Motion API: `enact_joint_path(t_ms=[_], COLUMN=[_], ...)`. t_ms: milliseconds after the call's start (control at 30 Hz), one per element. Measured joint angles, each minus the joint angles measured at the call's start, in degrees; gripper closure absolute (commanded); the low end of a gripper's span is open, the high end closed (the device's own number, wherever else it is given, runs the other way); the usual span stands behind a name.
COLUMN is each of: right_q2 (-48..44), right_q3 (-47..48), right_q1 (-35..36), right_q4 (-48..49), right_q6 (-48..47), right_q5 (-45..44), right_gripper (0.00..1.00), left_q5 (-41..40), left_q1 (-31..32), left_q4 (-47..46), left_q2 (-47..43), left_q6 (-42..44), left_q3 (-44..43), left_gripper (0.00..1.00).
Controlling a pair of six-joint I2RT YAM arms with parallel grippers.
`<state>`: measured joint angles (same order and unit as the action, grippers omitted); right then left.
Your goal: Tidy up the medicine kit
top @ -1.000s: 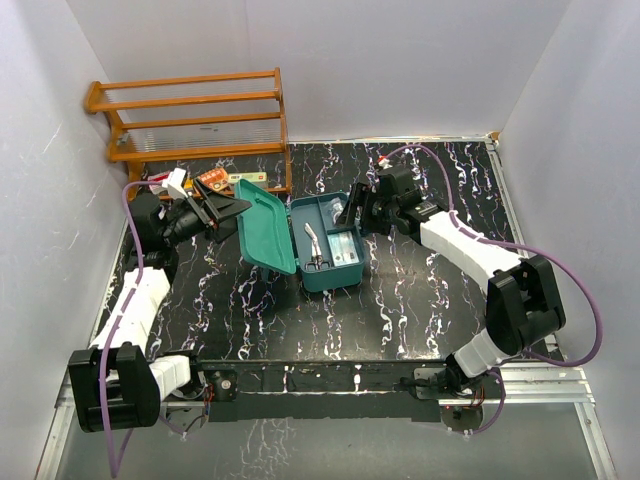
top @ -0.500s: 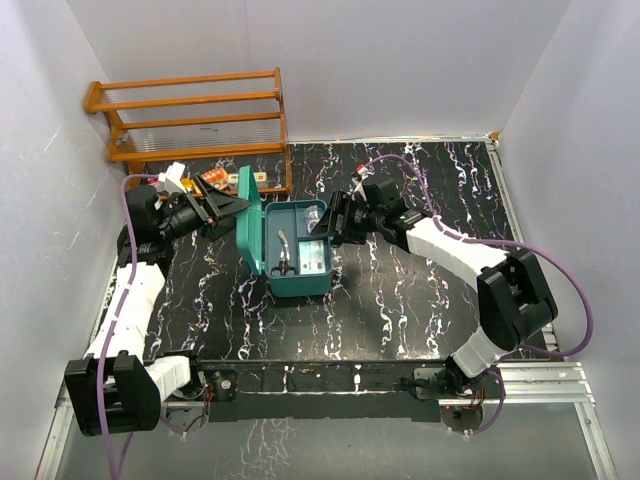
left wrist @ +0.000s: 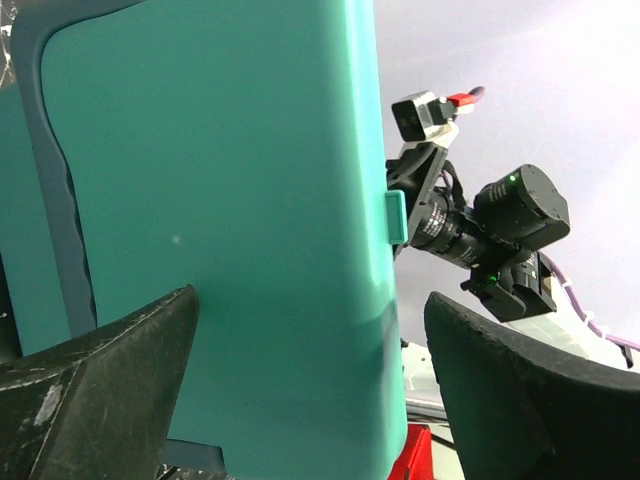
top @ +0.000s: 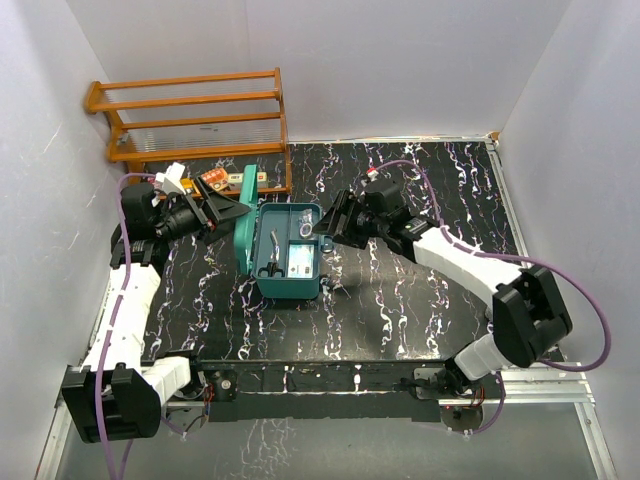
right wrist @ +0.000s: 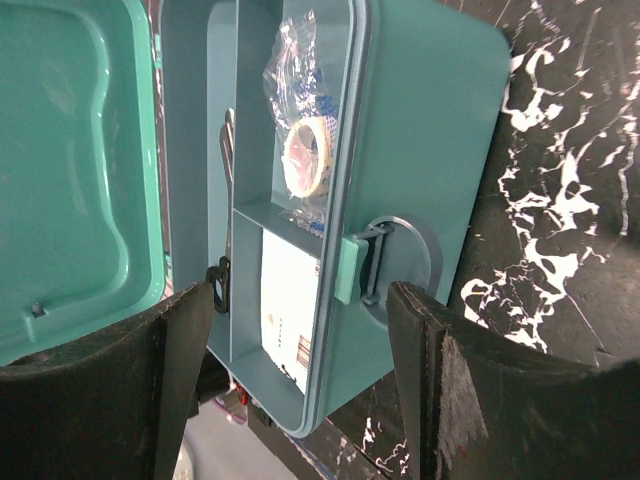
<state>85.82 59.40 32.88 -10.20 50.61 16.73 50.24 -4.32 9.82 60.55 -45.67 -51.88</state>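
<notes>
The teal medicine kit [top: 290, 288] sits open on the black marbled table [top: 420, 310], left of centre and near the wooden rack [top: 190, 115]. Its lid [top: 247, 215] stands almost upright on the left, and inside lie a bagged tape roll [right wrist: 305, 160], a metal instrument [right wrist: 227, 150] and a white packet [right wrist: 290, 320]. The left gripper [top: 228, 208], jaws spread wide and gripping nothing, straddles the lid from outside, while the right gripper [top: 325, 228], less widely open and empty, brackets the latch [right wrist: 352, 270] on the kit's opposite wall.
</notes>
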Motion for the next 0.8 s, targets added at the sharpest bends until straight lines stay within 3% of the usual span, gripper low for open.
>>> enact_joint_path(t_ms=[800], right_q2=[-10.93], right_q3=[-0.81], right_q1=[-0.04], right_q4=[-1.22], right_q6=[-2.51], right_q5=[-10.99], right_gripper=[0.32], left_q5=[9.22], left_q1=[0.04], left_q4=[-16.68], left_q2=[0.55], left_q6=[-15.06], left_q3=[5.99], left_gripper=[0.07])
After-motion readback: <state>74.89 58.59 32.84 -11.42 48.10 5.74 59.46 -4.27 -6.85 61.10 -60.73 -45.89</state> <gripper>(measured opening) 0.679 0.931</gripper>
